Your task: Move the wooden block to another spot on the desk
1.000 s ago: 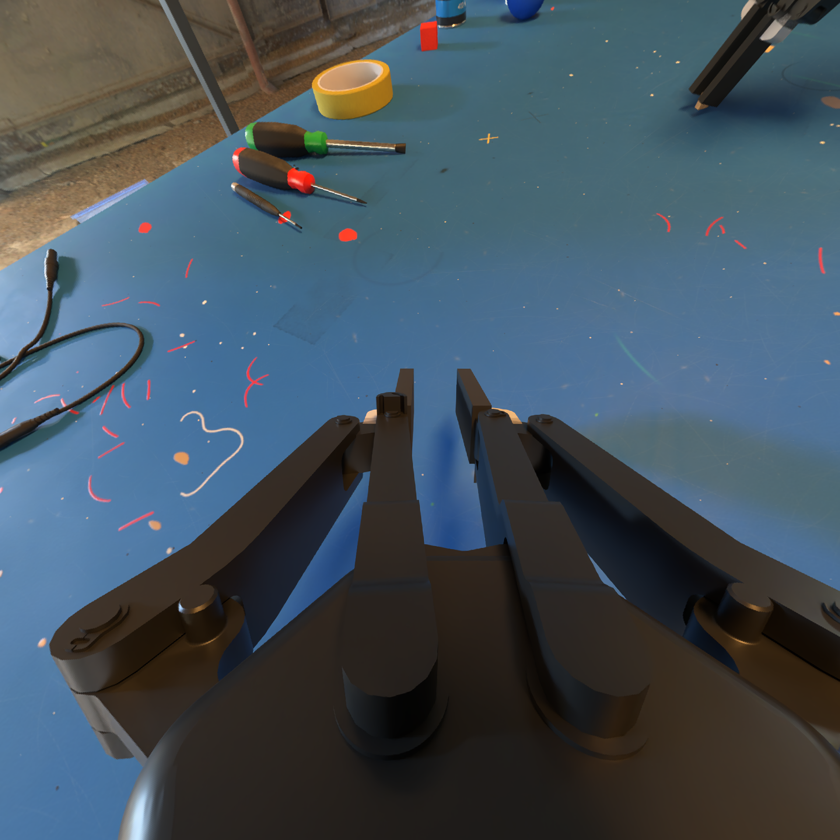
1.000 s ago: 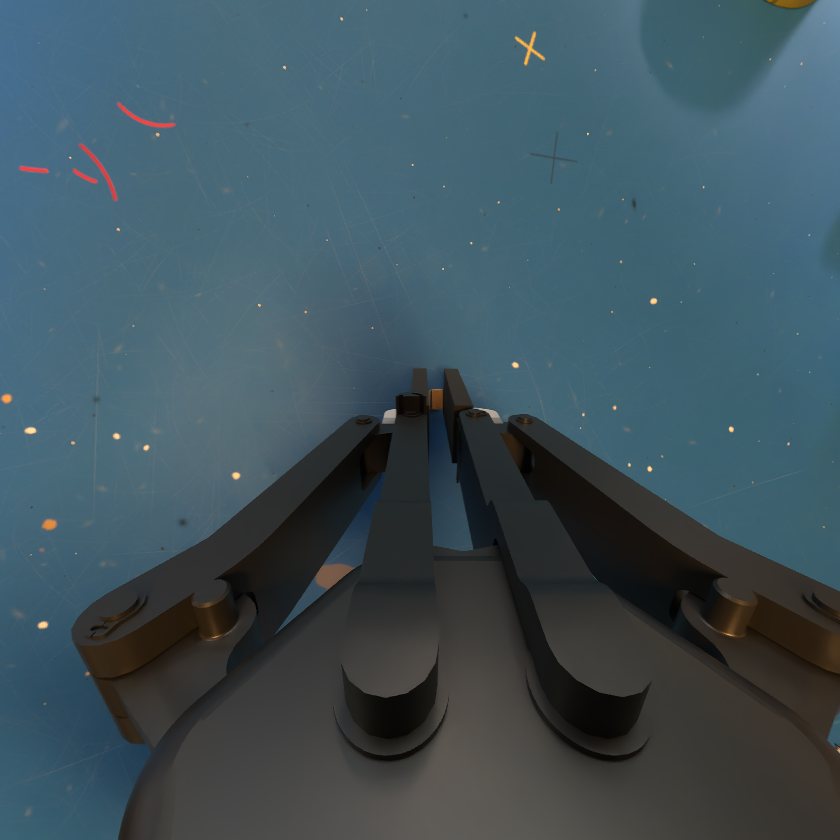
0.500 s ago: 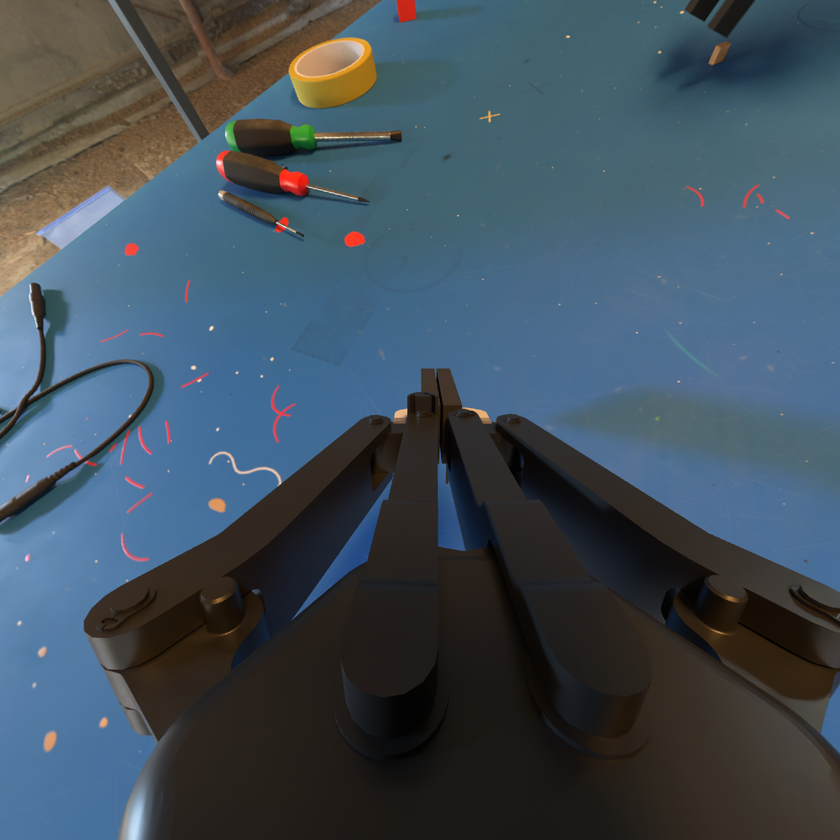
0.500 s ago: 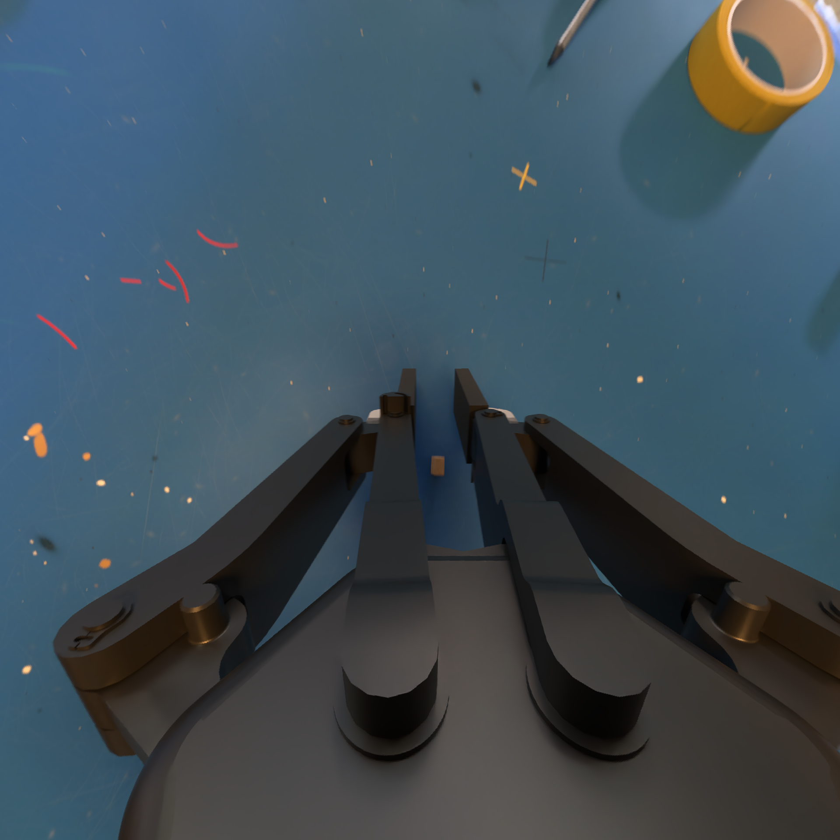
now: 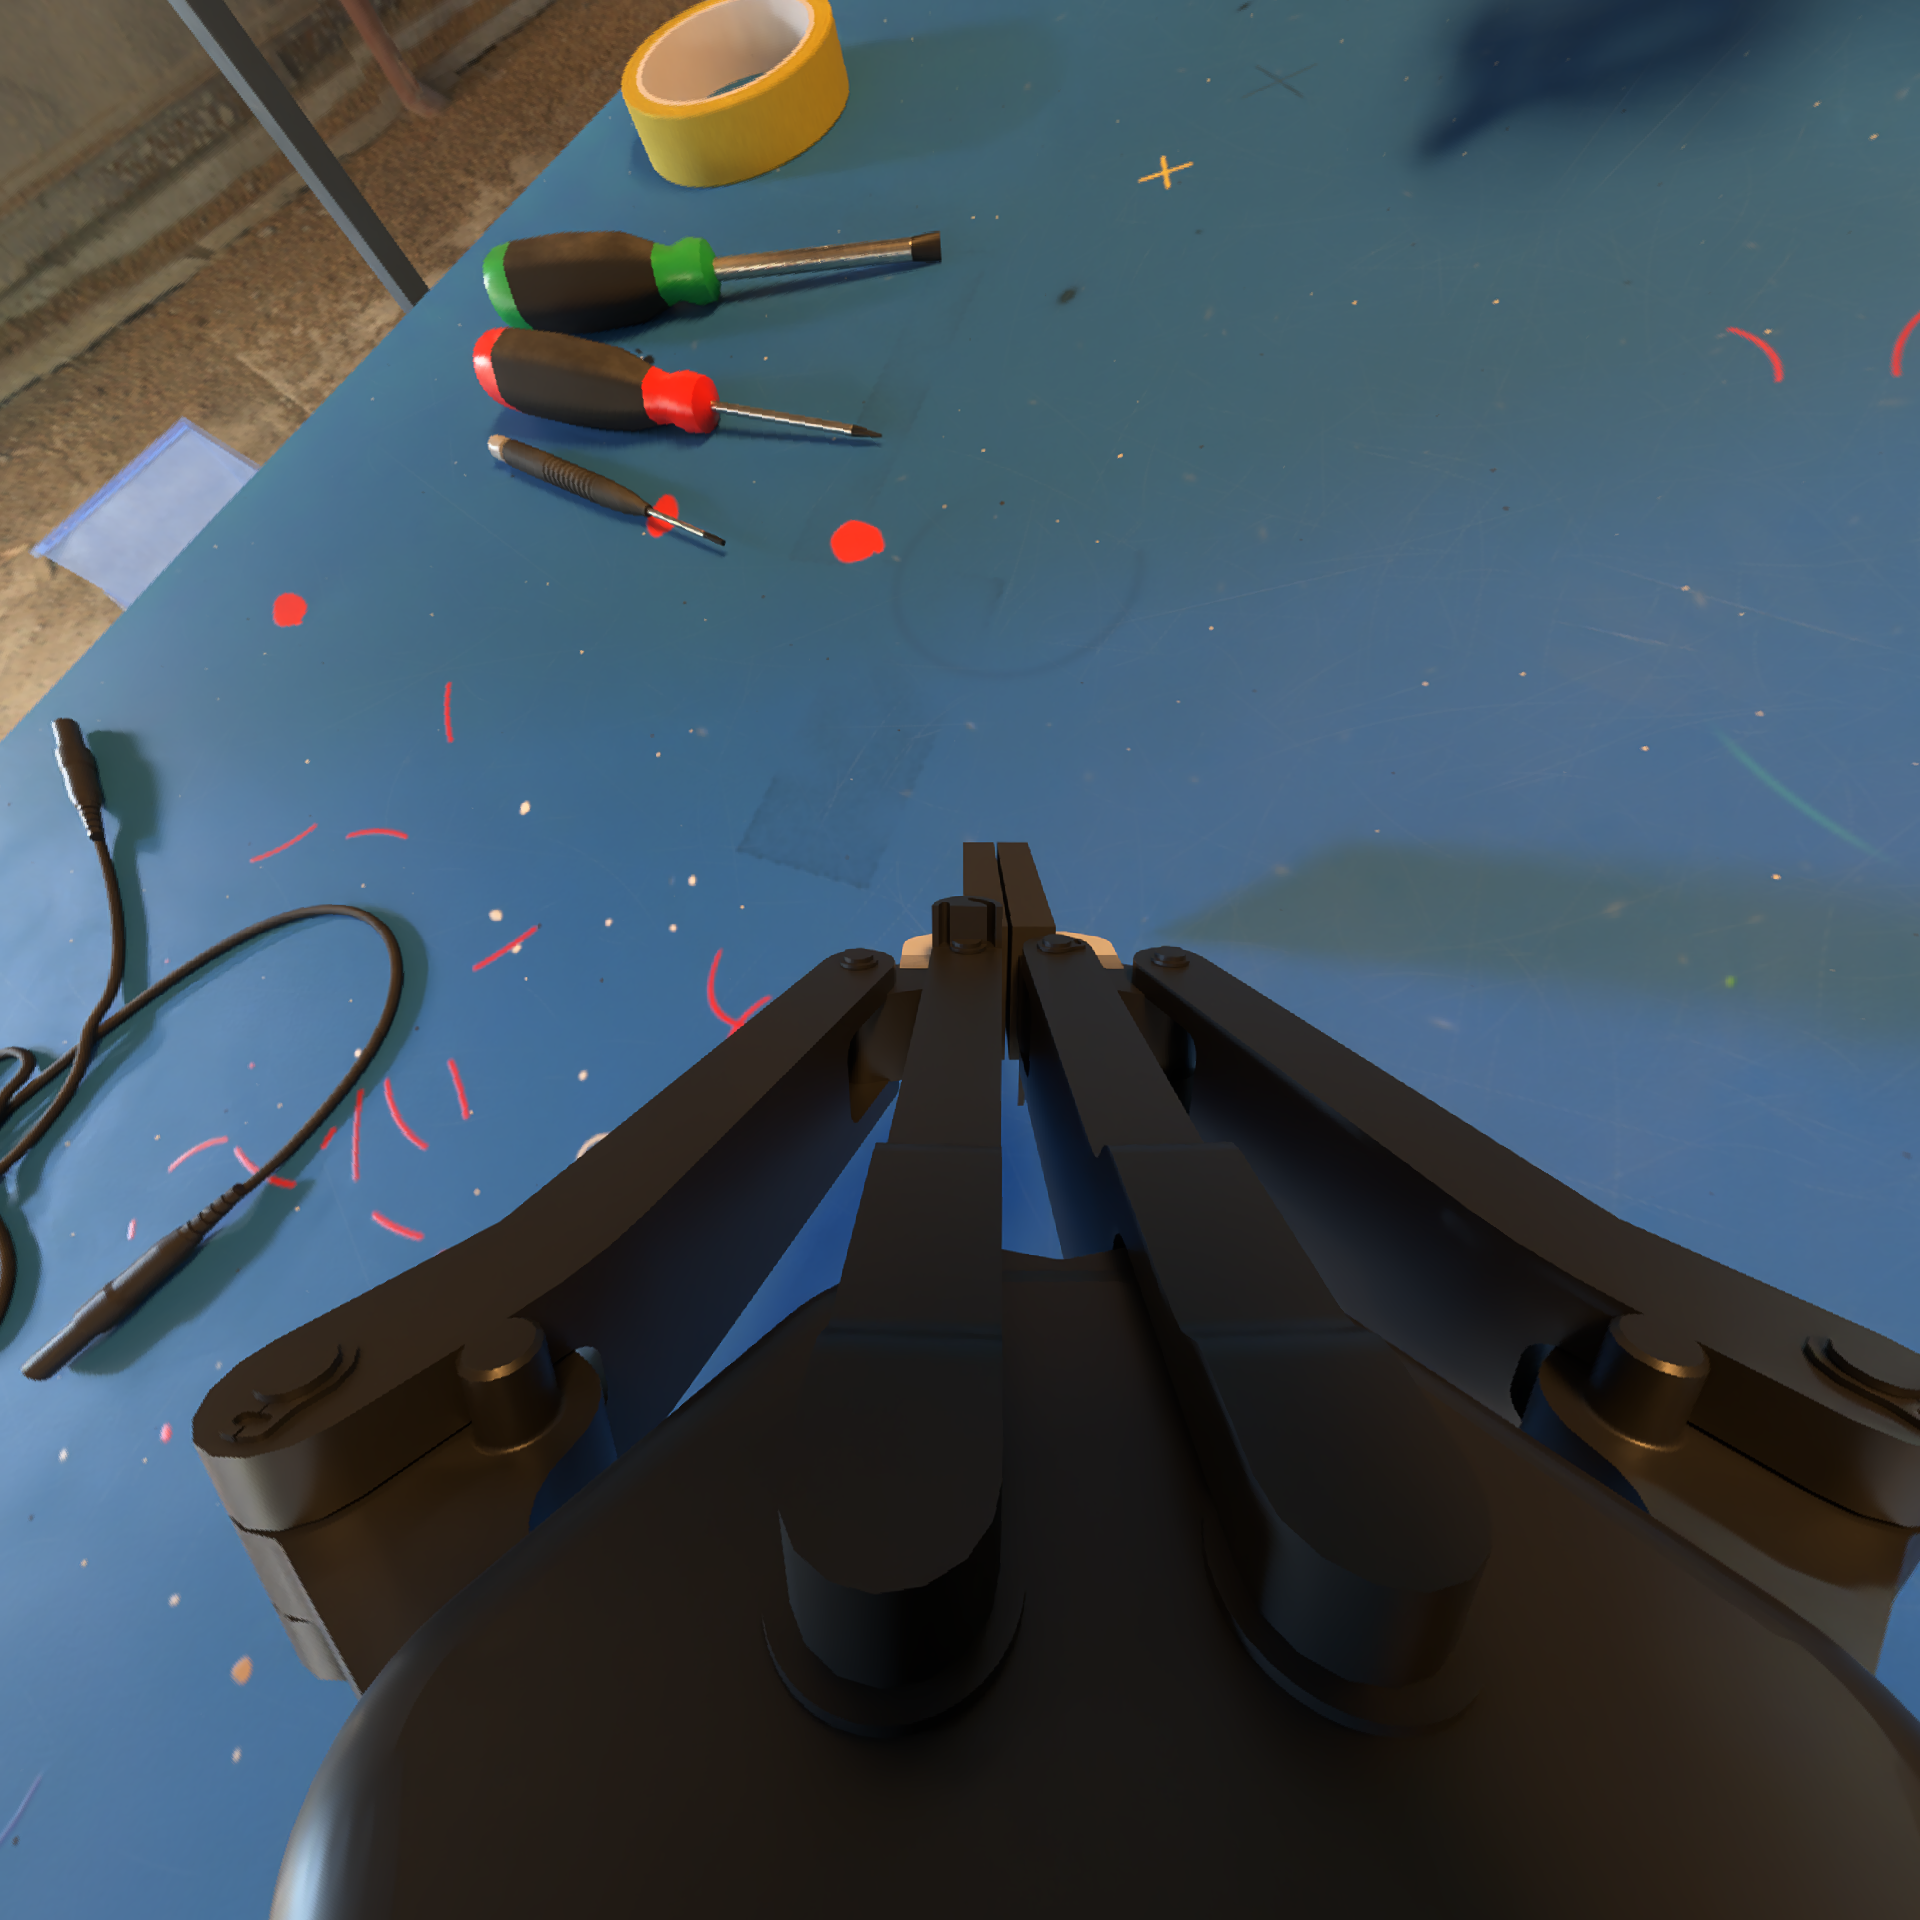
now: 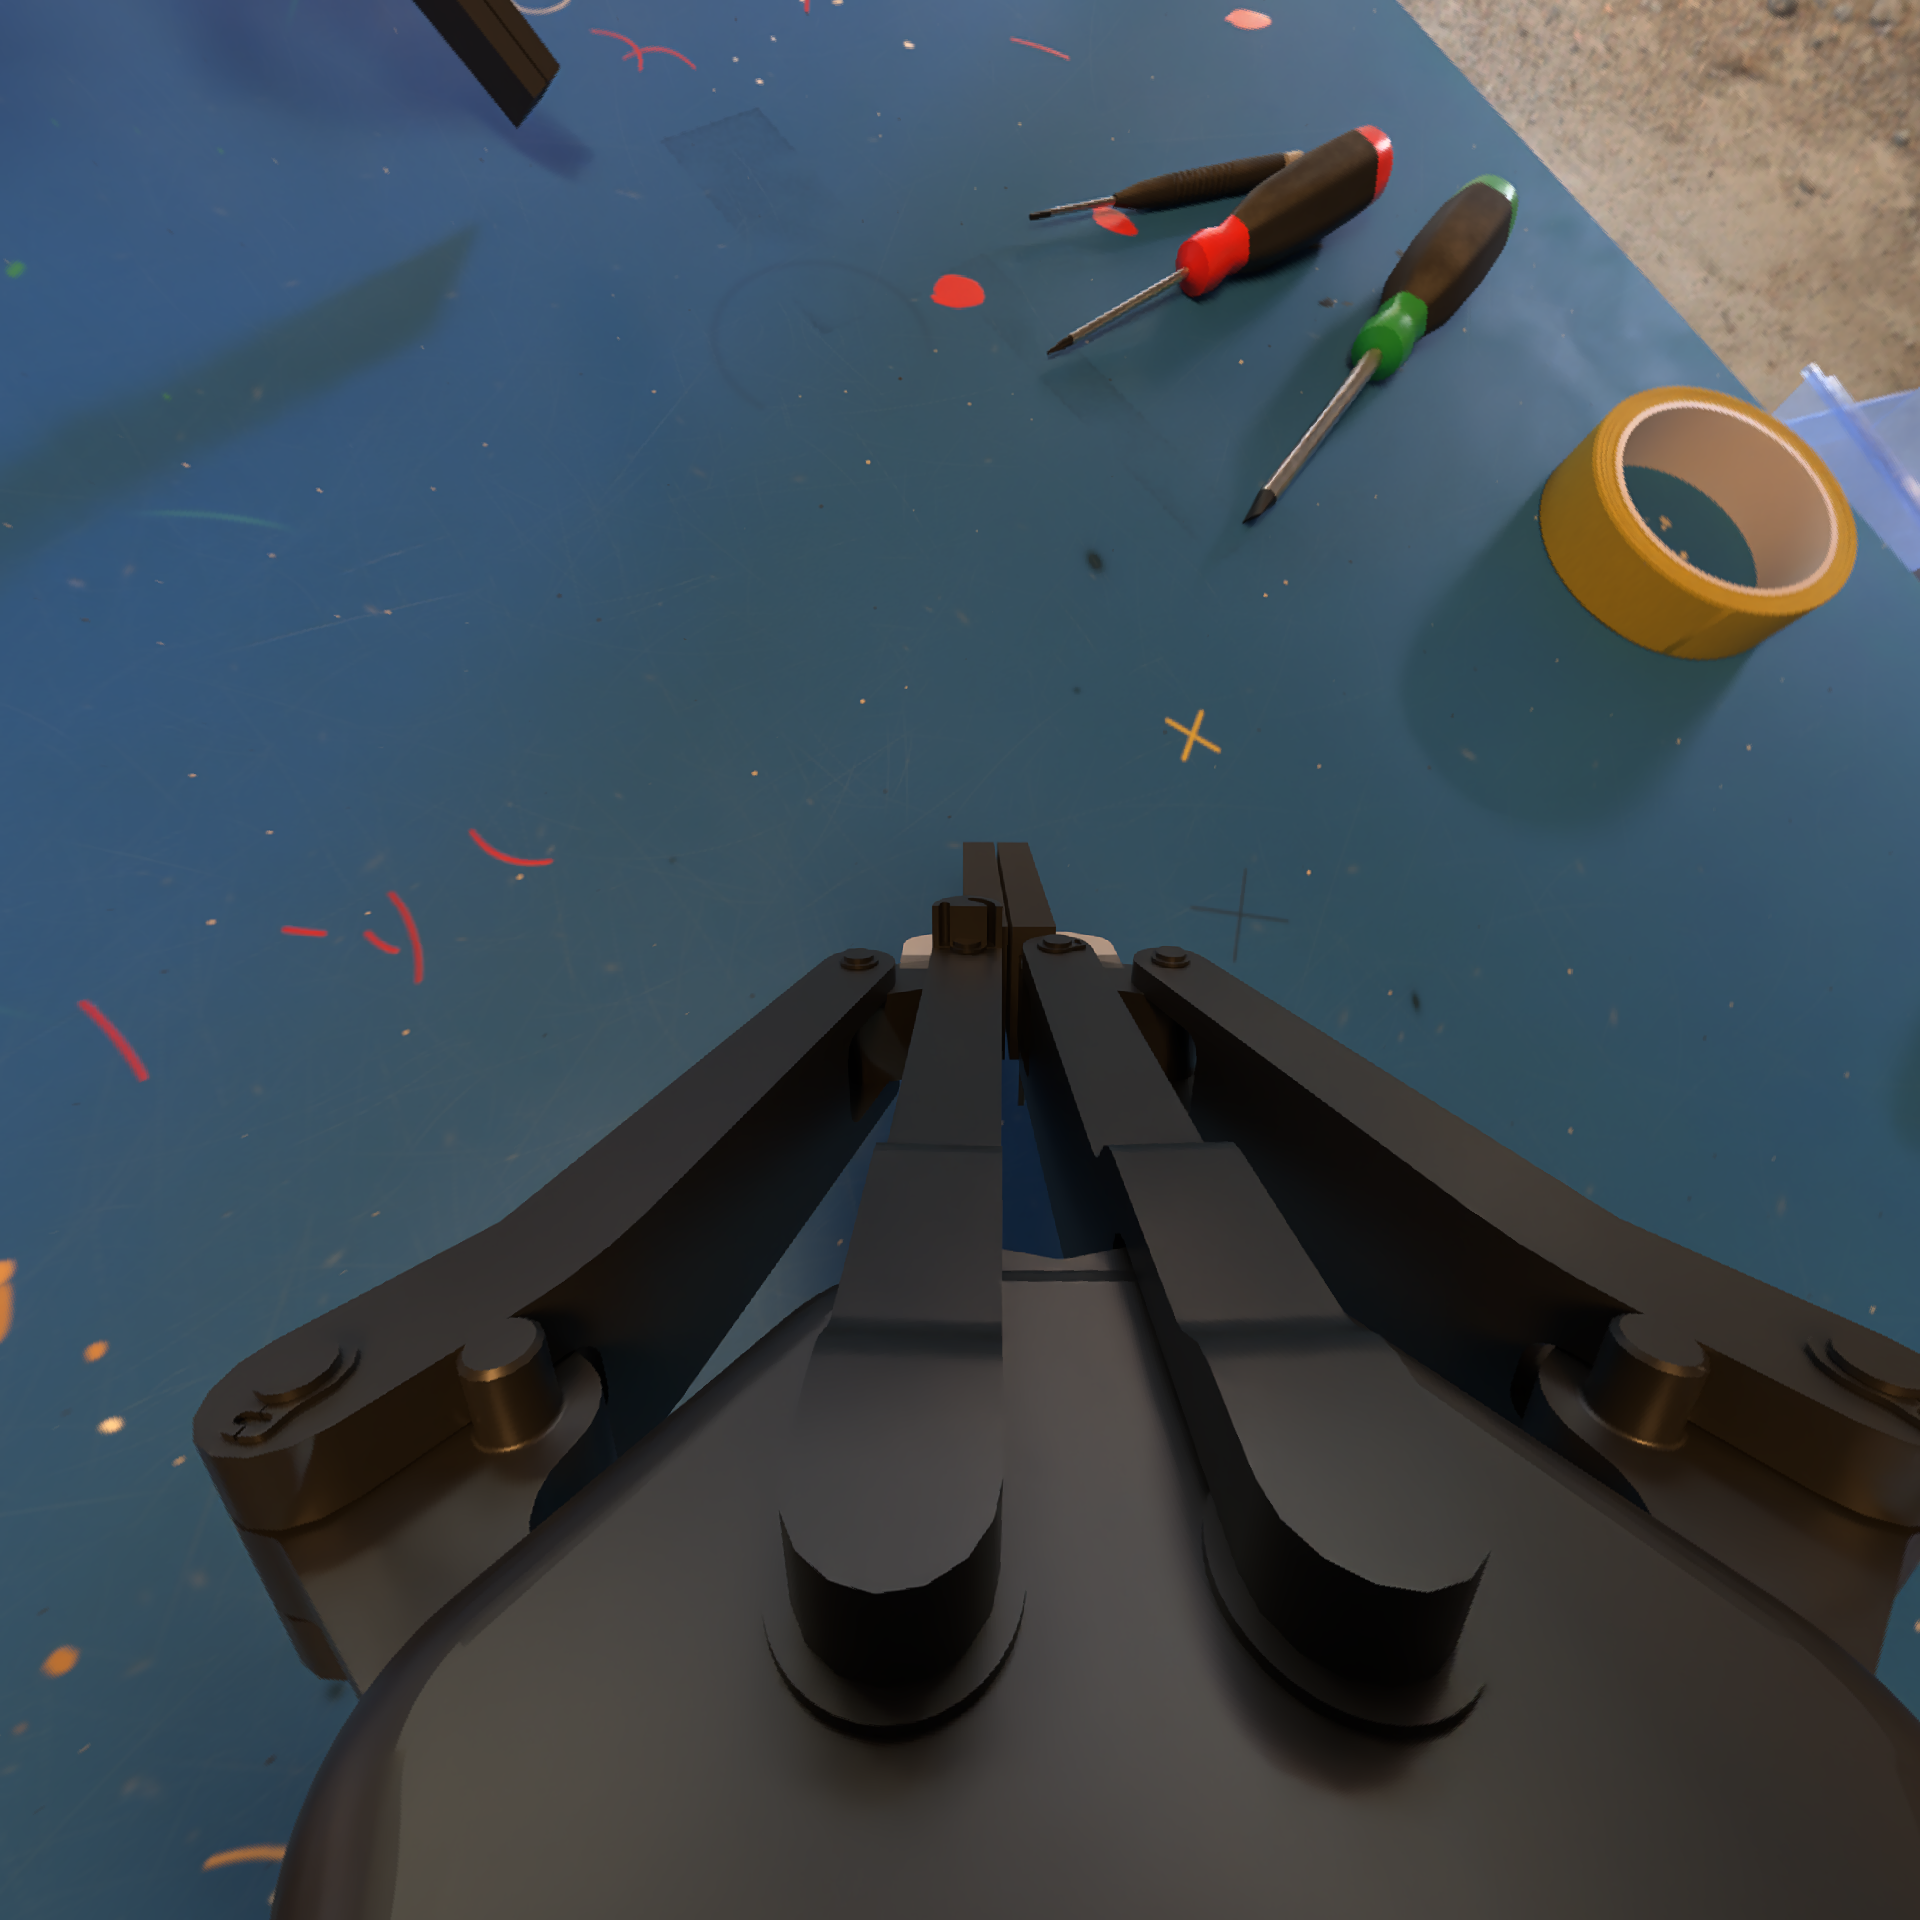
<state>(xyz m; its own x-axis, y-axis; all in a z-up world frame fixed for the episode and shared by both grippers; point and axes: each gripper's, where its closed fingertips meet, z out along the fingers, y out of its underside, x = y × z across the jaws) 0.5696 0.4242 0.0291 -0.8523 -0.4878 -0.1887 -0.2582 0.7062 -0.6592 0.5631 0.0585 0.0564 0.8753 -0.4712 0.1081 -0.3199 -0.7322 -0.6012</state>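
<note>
The wooden block shows in neither view now. My left gripper (image 5: 997, 868) is shut and empty, held above the blue desk (image 5: 1403, 644). My right gripper (image 6: 997, 868) is also shut and empty, well above the desk (image 6: 623, 644), with nothing between its fingers. The shut tip of the left gripper (image 6: 488, 62) shows far off at the top left of the right wrist view.
A yellow tape roll (image 5: 738, 94) (image 6: 1704, 520), a green-handled screwdriver (image 5: 623, 275) (image 6: 1434, 270), a red-handled one (image 5: 592, 379) (image 6: 1288, 208) and a small dark one (image 5: 582, 483) lie near the desk edge. A black cable (image 5: 208, 1039) lies at the left.
The right gripper, shut on the block one second ago, opened and left it on the desk, then rose and shut empty. The left gripper closed and shifted.
</note>
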